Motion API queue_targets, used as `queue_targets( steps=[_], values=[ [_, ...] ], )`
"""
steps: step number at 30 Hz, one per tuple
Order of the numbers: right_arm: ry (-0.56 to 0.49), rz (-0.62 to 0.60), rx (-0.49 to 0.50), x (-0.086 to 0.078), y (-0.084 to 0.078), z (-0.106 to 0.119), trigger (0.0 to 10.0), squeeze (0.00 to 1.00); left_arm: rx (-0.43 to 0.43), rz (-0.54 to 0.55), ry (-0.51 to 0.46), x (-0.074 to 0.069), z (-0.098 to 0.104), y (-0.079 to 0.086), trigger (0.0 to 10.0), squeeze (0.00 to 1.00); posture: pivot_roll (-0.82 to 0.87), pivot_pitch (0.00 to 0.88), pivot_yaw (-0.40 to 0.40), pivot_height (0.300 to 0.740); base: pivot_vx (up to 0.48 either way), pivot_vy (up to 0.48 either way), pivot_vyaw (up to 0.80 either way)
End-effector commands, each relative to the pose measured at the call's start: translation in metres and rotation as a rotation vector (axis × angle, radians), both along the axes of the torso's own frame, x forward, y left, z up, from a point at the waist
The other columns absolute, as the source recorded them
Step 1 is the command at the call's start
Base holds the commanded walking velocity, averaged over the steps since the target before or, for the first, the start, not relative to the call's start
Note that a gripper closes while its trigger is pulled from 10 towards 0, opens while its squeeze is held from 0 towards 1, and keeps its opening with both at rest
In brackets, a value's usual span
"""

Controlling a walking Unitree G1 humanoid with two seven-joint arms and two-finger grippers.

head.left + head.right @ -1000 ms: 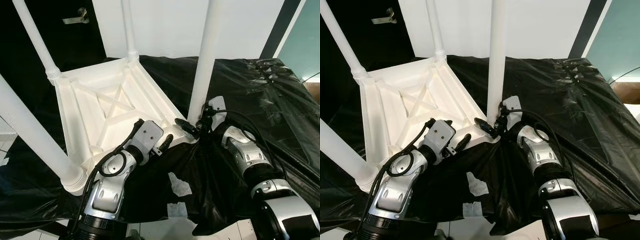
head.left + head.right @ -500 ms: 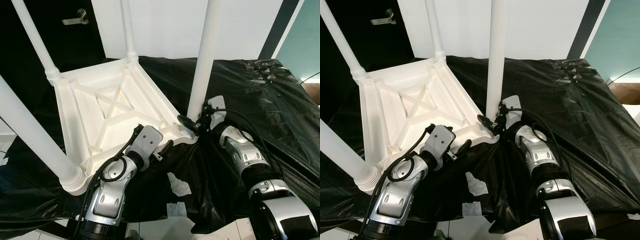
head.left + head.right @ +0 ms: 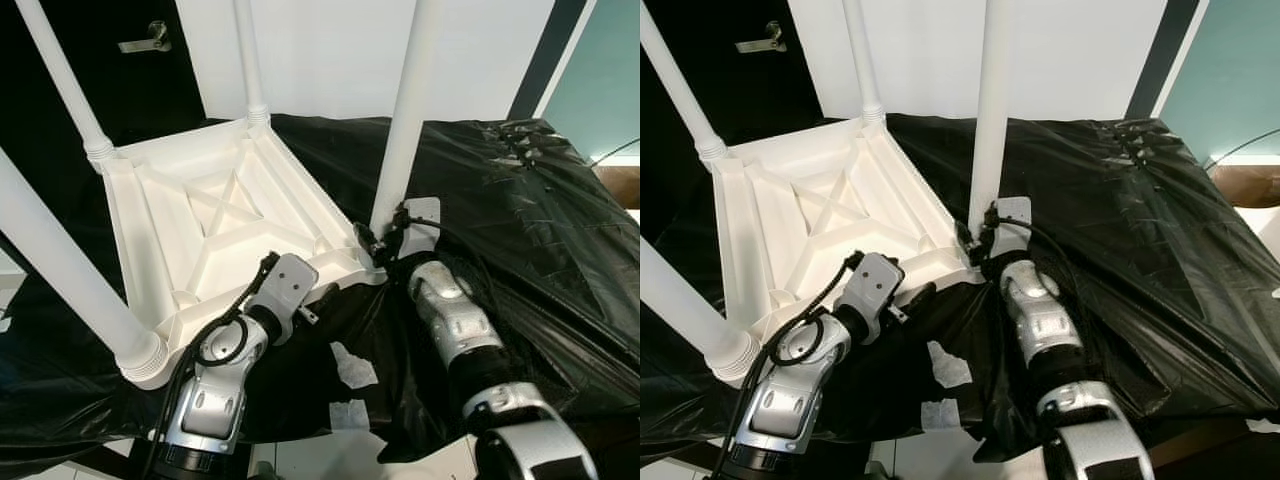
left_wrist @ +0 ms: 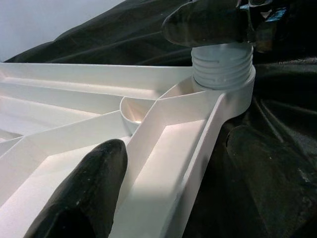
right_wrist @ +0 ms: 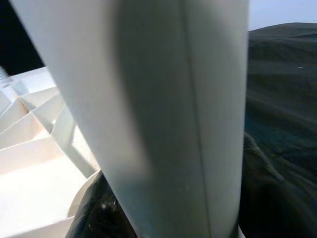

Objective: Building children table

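Upturned white children's table [image 3: 215,215], resting on black sheeting [image 3: 520,210], is straddled at its rim by the spread left tool [image 3: 318,298], its near leg [image 3: 405,110] clasped by the right tool [image 3: 372,243].

Smooth white plastic table [image 3: 210,215] on glossy, crinkled black plastic sheet [image 3: 520,210].

Even indoor light fell bright on the white table [image 3: 220,215] and the wall [image 3: 330,55] behind it, while the black sheet [image 3: 520,200] showed soft glare along its creases. Head views stayed sharp. In the right wrist view, the near leg [image 5: 163,109] loomed blurred and out of focus, shaded down one side.
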State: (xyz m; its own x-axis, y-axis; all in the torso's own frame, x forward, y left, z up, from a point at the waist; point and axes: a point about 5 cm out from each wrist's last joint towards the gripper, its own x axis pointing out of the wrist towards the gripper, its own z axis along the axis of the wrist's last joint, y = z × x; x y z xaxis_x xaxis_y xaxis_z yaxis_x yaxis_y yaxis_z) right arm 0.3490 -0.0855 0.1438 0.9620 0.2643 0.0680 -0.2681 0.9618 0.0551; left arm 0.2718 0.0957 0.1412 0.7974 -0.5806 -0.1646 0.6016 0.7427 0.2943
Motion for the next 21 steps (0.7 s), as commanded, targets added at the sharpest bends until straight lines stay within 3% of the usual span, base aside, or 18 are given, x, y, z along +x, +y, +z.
queue_targets(
  steps=[1,7,8,9,10,20,21],
  values=[
    [0.023,0.005,0.029,-0.004,0.006,-0.005,10.0,0.00,0.003,0.098,-0.032,0.002,0.002,0.007,10.0,0.00,0.14,0.024,-0.019,0.740,0.000,0.000,0.00],
    [0.015,0.025,0.033,-0.007,0.009,-0.002,10.0,0.00,0.002,0.100,-0.051,0.002,0.005,0.007,10.0,0.00,0.14,0.027,-0.020,0.740,0.000,0.000,0.00],
    [0.014,0.033,0.034,-0.008,0.009,-0.001,10.0,0.36,0.003,0.100,-0.056,0.002,0.006,0.007,10.0,0.00,0.14,0.027,-0.020,0.740,0.000,0.000,0.00],
    [0.013,0.038,0.033,-0.009,0.009,0.000,10.0,0.36,0.003,0.099,-0.059,0.001,0.007,0.007,10.0,0.00,0.14,0.027,-0.020,0.740,0.000,0.000,0.00],
    [0.004,0.036,0.042,-0.009,0.006,0.003,10.0,1.00,0.003,0.099,-0.061,0.001,0.007,0.007,10.0,0.00,0.14,0.029,-0.022,0.740,0.000,0.000,0.00],
    [-0.059,0.128,0.015,-0.011,-0.021,0.012,10.0,1.00,0.009,0.096,-0.080,0.001,0.009,0.008,10.0,0.00,0.14,0.025,-0.029,0.740,0.000,0.000,0.00],
    [-0.067,0.150,0.010,-0.010,-0.027,0.013,10.0,0.04,0.007,0.097,-0.081,0.002,0.010,0.008,10.0,0.00,0.14,0.026,-0.029,0.740,0.000,0.000,0.00]
  ],
)
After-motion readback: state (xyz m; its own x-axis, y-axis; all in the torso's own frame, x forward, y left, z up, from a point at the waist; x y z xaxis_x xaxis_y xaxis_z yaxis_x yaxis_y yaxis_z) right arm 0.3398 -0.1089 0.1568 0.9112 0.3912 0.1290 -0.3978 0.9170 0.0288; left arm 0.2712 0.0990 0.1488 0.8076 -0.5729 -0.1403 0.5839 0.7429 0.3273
